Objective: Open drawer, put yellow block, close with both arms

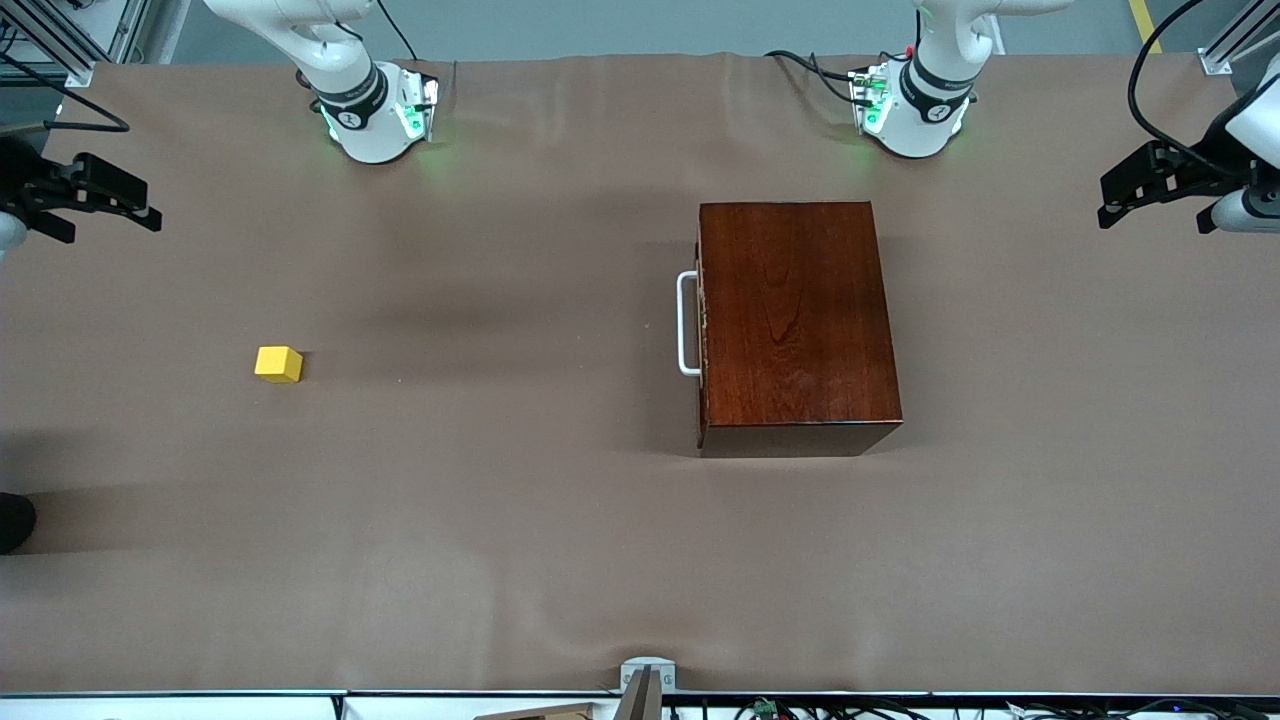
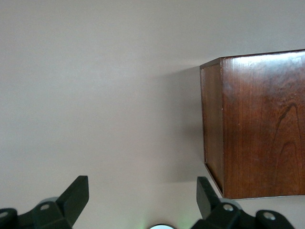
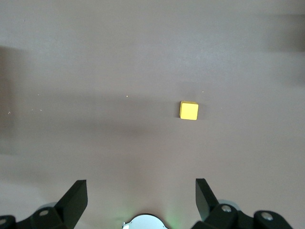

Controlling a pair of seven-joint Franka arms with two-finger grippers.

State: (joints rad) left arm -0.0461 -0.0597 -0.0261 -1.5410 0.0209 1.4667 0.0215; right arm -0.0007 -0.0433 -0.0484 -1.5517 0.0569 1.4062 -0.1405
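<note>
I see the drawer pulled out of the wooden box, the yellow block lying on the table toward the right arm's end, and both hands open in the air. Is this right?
Not quite: the drawer is shut, its front flush with the wooden box and its white handle close against it, as the front view shows. The rest holds: the yellow block lies on the table toward the right arm's end, and the left hand and right hand are open in the air.

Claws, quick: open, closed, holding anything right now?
Left claw: open, empty, beside the wooden box.
Right claw: open, empty, above the table near the yellow block.
</note>
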